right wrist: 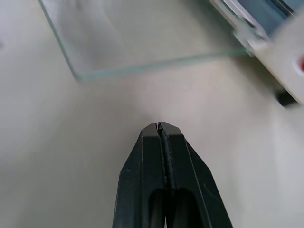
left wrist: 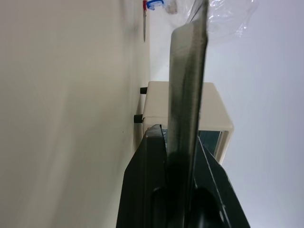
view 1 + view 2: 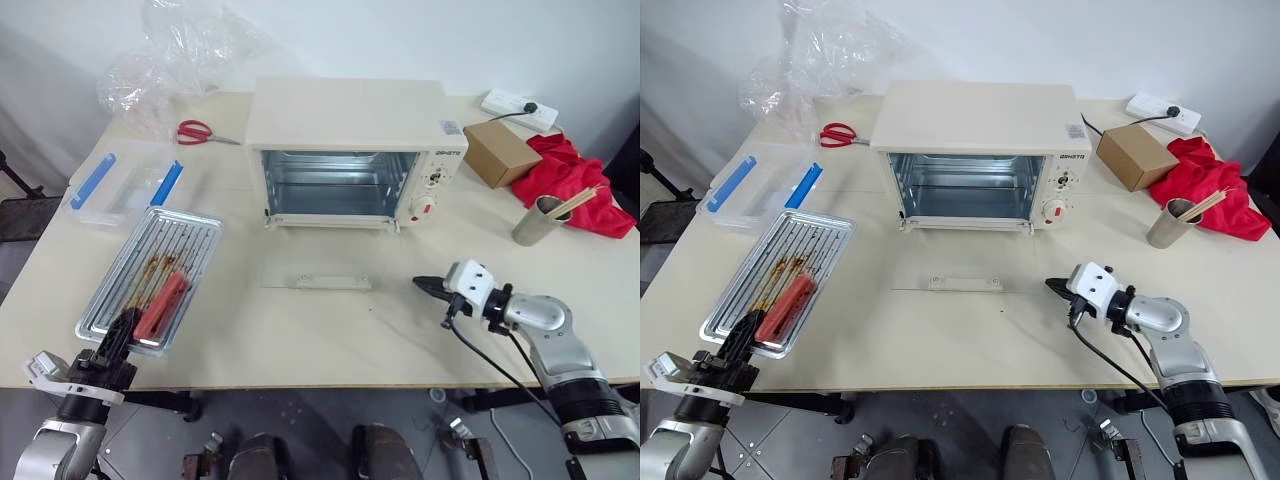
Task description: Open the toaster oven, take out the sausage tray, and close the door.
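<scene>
Now the tray is held up above the desk left of the oven, its near rim being pinched by the left end effector. Thin, stiff metal, light, likely greasy; a rim grip suits. Right end effector is hovering clenched, empty, near the door, lying flat open. Glass is fragile, so lifting by the bar handle looks safest.

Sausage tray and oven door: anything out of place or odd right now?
Yes. The sausage tray is held askew above the table, its near end towards the table's front edge, with the left end effector shut on that rim. The door lies flat open, with the toaster oven empty inside.
</scene>
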Motion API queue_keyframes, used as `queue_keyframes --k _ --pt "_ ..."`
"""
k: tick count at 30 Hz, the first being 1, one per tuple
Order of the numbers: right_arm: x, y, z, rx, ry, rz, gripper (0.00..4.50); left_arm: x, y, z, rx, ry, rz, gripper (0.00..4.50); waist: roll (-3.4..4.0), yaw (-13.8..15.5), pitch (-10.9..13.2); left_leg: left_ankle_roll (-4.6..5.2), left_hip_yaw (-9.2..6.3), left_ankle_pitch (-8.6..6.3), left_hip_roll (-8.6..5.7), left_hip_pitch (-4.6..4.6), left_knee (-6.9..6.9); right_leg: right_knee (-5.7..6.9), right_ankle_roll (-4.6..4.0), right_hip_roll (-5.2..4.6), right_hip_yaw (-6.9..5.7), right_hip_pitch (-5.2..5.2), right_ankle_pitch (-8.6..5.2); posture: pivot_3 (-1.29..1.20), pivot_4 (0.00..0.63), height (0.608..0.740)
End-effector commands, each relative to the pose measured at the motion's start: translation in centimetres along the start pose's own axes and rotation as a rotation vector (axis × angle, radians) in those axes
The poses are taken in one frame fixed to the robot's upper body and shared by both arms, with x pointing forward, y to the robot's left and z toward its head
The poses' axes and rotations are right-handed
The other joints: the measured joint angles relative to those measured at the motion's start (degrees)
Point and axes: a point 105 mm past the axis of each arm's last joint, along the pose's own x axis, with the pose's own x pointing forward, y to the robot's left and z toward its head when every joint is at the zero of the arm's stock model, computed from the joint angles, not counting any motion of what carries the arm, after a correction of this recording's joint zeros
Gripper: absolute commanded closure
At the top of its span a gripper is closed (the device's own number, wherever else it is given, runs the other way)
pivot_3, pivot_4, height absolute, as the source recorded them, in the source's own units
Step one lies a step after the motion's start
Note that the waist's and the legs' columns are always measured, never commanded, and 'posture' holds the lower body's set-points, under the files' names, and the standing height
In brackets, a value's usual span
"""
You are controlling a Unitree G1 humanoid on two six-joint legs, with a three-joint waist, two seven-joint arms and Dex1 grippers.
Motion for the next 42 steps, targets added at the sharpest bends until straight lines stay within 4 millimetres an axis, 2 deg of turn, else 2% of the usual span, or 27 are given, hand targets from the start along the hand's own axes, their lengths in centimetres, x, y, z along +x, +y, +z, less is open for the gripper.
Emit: queue_keyframes --k 1,6,12,16,20,22,25,30,33,35,36,37,42 --pt "0.3 -0.5 3.4 -0.02 -0.157 -0.012 4.45 0.5 -1.0 -0.2 0.011 0.029 -0.032 4.5 0.01 0.2 0.0 0.0 0.0 0.0 -0.01 -0.01 0.0 0.0 0.0 0.0 0.0 0.0 0.0 0.0 0.15 0.74" --pt "-0.6 -1.1 6.1 -0.002 -0.277 -0.054 4.45 0.6 -0.7 0.1 0.002 0.025 -0.017 4.5 0.0 0.7 0.0 0.01 -0.02 -0.01 -0.05 -0.04 0.0 -0.02 0.0 -0.05 0.0 -0.01 0.0 0.0 0.15 0.74" --pt "-2.3 -4.3 10.6 0.022 -0.427 -0.231 4.45 0.5 -1.1 0.0 0.016 0.081 -0.038 4.5 0.01 0.6 0.0 -0.01 -0.02 -0.04 -0.02 -0.05 -0.01 -0.02 -0.01 -0.05 0.0 -0.04 0.0 0.0 0.15 0.74" --pt "-2.6 -5.5 12.0 0.051 -0.478 -0.282 4.45 0.7 -1.3 -0.7 0.018 0.14 -0.053 4.5 0.01 0.6 0.0 -0.03 -0.02 -0.06 -0.02 -0.05 -0.03 -0.02 -0.03 -0.05 0.0 -0.07 -0.02 0.0 0.15 0.74" --pt "-3.2 -4.8 13.2 0.109 -0.534 -0.196 4.45 0.7 -1.4 -1.6 0.033 0.237 -0.05 4.5 0.01 0.7 0.0 -0.02 -0.03 -0.07 -0.04 -0.09 -0.06 -0.03 -0.04 -0.05 -0.02 -0.08 -0.02 0.0 0.15 0.74" --pt "-3.6 -4.5 13.2 0.138 -0.521 -0.158 4.45 0.5 -1.3 -2.4 0.036 0.311 -0.042 4.5 0.01 0.8 0.0 -0.01 -0.04 -0.07 -0.04 -0.1 -0.07 -0.04 -0.04 -0.06 -0.02 -0.09 -0.02 0.0 0.15 0.74" --pt "-4.6 -3.5 12.9 0.154 -0.483 -0.1 3.9 0.3 -1.0 -3.9 0.038 0.444 -0.016 4.5 0.02 0.7 0.0 0.02 -0.06 -0.12 -0.07 -0.12 -0.08 -0.07 -0.05 -0.08 0.0 -0.1 -0.03 0.0 0.15 0.74" --pt "-6.4 -0.3 12.0 0.149 -0.394 0.017 2.24 1.6 -1.2 -5.1 0.044 0.571 -0.014 4.5 0.06 0.9 0.0 0.01 -0.06 -0.19 -0.06 -0.11 -0.12 -0.12 -0.11 -0.08 0.0 -0.1 -0.06 0.0 0.15 0.74" --pt "-8.1 2.3 9.9 0.158 -0.277 0.065 1.2 3.2 -1.5 -7.4 0.052 0.733 -0.019 4.5 0.08 1.9 0.0 0.0 -0.06 -0.19 -0.07 -0.12 -0.13 -0.15 -0.12 -0.09 0.01 -0.1 -0.06 0.0 0.15 0.74" --pt "-9.0 2.8 8.2 0.167 -0.196 0.034 0.56 4.2 -1.6 -8.3 0.047 0.791 -0.019 4.5 0.07 2.2 0.0 0.02 -0.08 -0.23 -0.1 -0.13 -0.12 -0.19 -0.12 -0.11 0.01 -0.07 -0.06 0.0 0.15 0.74" --pt "-9.7 2.6 8.0 0.185 -0.236 -0.002 0.22 4.6 -1.5 -8.7 0.046 0.826 -0.013 4.5 0.06 2.1 0.0 0.02 -0.05 -0.23 -0.11 -0.12 -0.12 -0.19 -0.12 -0.1 0.04 -0.06 -0.06 0.0 0.15 0.74" --pt "-10.3 2.5 8.0 0.196 -0.269 -0.028 0.06 4.9 -1.4 -8.9 0.046 0.851 -0.006 4.5 0.07 2.0 0.0 0.04 -0.02 -0.24 -0.13 -0.12 -0.11 -0.2 -0.12 -0.12 0.06 -0.05 -0.06 0.0 0.15 0.74" --pt "-11.8 2.9 6.9 0.222 -0.239 -0.066 0.06 6.9 -0.5 -11.3 0.054 1.002 0.029 4.5 0.13 1.9 0.0 0.01 0.05 -0.24 -0.07 -0.07 -0.12 -0.15 -0.08 -0.02 0.04 -0.1 -0.04 0.0 0.15 0.74"
